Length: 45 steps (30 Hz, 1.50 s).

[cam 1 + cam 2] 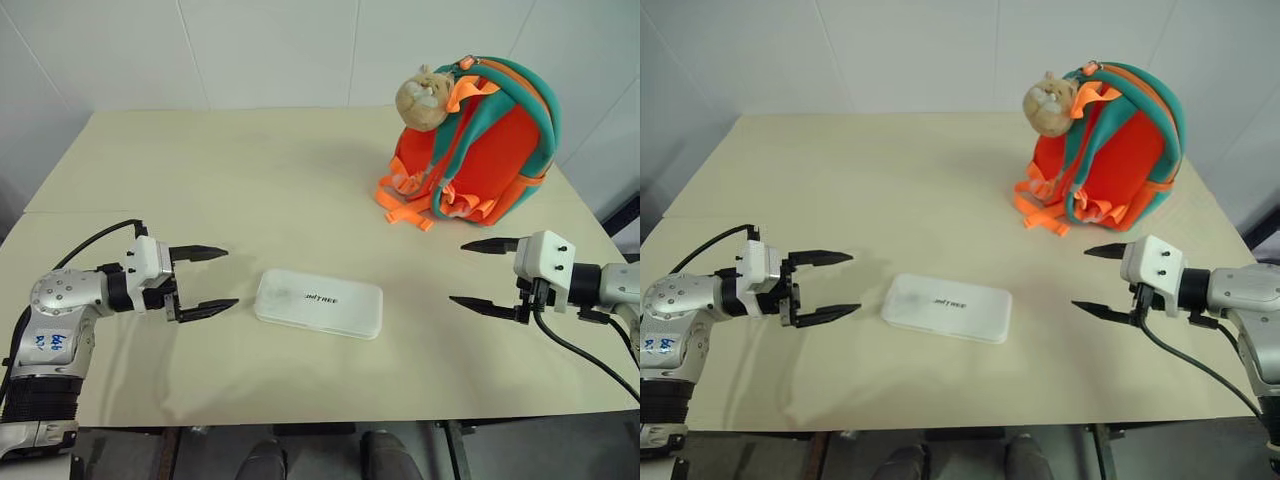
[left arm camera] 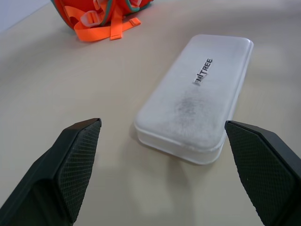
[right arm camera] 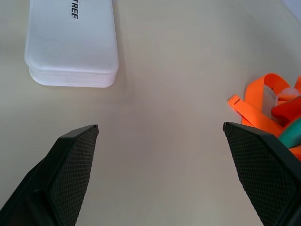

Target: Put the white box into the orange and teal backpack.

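The white box (image 1: 318, 303) lies flat on the beige table (image 1: 230, 180), near the front middle, dark lettering on its lid. My left gripper (image 1: 212, 281) hovers open just left of the box, pointing at its near end (image 2: 188, 113), with nothing between its fingers. Open as well, my right gripper (image 1: 478, 275) sits well to the right of the box and in front of the orange and teal backpack (image 1: 480, 150). The backpack stands upright at the back right, a tan plush toy (image 1: 425, 97) at its top and orange straps (image 3: 261, 106) spilling onto the table.
The table's front edge (image 1: 330, 418) runs just below the box. A white wall rises behind the table. Bare tabletop stretches across the left and back.
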{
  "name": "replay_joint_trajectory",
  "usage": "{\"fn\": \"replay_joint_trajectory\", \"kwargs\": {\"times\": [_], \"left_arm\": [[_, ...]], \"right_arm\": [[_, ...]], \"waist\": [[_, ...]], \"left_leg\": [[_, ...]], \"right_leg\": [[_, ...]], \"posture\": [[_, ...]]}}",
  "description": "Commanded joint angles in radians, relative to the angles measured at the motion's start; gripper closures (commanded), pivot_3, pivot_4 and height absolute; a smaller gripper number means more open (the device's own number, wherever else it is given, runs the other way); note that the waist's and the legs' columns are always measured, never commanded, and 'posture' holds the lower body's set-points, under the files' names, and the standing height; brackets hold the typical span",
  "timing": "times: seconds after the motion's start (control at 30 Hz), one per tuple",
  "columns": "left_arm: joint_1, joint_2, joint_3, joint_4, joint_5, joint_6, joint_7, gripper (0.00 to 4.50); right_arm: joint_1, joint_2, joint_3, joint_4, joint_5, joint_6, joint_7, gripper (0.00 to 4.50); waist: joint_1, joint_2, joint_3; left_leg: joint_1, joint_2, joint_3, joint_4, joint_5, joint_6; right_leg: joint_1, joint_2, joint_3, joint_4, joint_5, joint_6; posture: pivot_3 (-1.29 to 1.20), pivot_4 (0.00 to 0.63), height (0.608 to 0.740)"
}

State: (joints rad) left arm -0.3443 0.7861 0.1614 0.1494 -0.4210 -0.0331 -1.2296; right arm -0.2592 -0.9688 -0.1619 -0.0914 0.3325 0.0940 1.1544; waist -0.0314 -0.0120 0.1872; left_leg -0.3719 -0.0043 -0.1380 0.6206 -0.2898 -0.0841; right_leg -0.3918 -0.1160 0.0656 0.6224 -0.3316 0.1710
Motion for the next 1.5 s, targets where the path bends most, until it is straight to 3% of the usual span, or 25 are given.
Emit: {"fn": "replay_joint_trajectory", "kwargs": {"times": [0.03,0.3,0.4,0.57,0.67,0.9,1.07,1.1,1.23,1.5], "left_arm": [[-0.001,0.003,0.014,-0.034,-0.005,-0.003,0.009,0.01],[0.011,-0.002,0.019,-0.053,-0.055,0.107,0.045,0.01],[-0.005,0.009,0.028,-0.063,-0.095,0.217,0.058,0.01],[-0.030,0.012,0.027,-0.048,-0.065,0.190,0.053,0.01],[-0.002,0.011,0.023,-0.048,-0.036,0.135,0.042,0.59],[-0.013,-0.001,-0.007,0.047,0.047,-0.022,0.017,2.63],[-0.035,-0.002,-0.025,0.120,0.097,-0.092,0.027,4.18],[-0.037,-0.007,-0.029,0.141,0.114,-0.112,0.038,4.44],[-0.050,-0.049,-0.051,0.210,0.175,-0.169,0.107,4.44],[-0.038,-0.162,-0.123,0.182,0.218,-0.177,0.178,4.44]], "right_arm": [[-0.028,0.016,0.002,-0.008,-0.003,-0.012,-0.016,0.00],[-0.105,0.051,0.051,0.023,-0.004,0.042,-0.044,0.00],[-0.103,0.057,0.073,-0.035,0.028,0.119,-0.037,0.00],[-0.060,0.089,0.078,-0.147,0.041,0.163,-0.076,0.00],[-0.026,0.113,0.064,-0.180,0.030,0.170,-0.119,0.61],[0.106,0.106,0.074,-0.228,0.000,0.151,-0.118,2.90],[0.114,0.155,0.131,-0.206,-0.042,0.139,-0.161,4.50],[0.112,0.168,0.146,-0.199,-0.054,0.140,-0.170,4.50],[0.100,0.220,0.198,-0.159,-0.107,0.148,-0.222,4.50],[0.053,0.328,0.288,-0.113,-0.155,0.134,-0.261,4.50]], "waist": [[0.000,0.000,0.000],[0.003,0.000,0.000],[0.003,0.000,0.000],[0.003,0.000,0.000],[0.004,0.000,0.000],[0.006,0.000,0.000],[0.002,0.000,0.000],[0.002,0.000,0.000],[0.004,0.000,0.000],[0.004,-0.001,0.000]], "left_leg": [[0.000,0.000,0.000,0.000,0.000,0.000],[0.000,0.000,0.000,0.002,0.000,0.000],[0.000,0.000,-0.001,0.002,0.000,0.000],[0.000,0.000,-0.001,0.002,0.000,0.000],[0.000,0.000,-0.001,0.002,0.000,0.000],[0.000,0.000,-0.001,0.003,0.000,0.000],[0.000,0.000,-0.001,0.005,0.000,0.000],[0.000,0.000,-0.001,0.005,0.000,0.000],[0.000,0.000,-0.001,0.006,0.000,0.000],[0.000,0.000,-0.001,0.007,0.000,0.000]], "right_leg": [[0.000,0.000,0.000,0.000,0.000,0.000],[0.000,0.000,0.000,0.002,0.000,0.000],[0.000,0.000,0.000,0.003,0.000,0.000],[0.000,0.000,0.000,0.002,0.000,0.000],[0.000,0.000,0.000,0.003,0.000,0.000],[0.000,0.000,0.000,0.002,0.000,0.000],[0.000,0.001,0.000,0.003,0.001,0.000],[0.000,0.001,0.000,0.004,0.001,-0.001],[0.001,0.001,0.000,0.005,0.001,0.000],[0.000,0.001,0.000,0.005,0.001,0.000]], "posture": [[0.00,0.150,0.740],[0.00,0.150,0.740],[0.00,0.150,0.740],[0.00,0.150,0.740],[0.00,0.150,0.740],[0.00,0.150,0.740],[0.00,0.150,0.740],[0.00,0.150,0.740],[0.00,0.150,0.740],[0.00,0.150,0.740]]}}
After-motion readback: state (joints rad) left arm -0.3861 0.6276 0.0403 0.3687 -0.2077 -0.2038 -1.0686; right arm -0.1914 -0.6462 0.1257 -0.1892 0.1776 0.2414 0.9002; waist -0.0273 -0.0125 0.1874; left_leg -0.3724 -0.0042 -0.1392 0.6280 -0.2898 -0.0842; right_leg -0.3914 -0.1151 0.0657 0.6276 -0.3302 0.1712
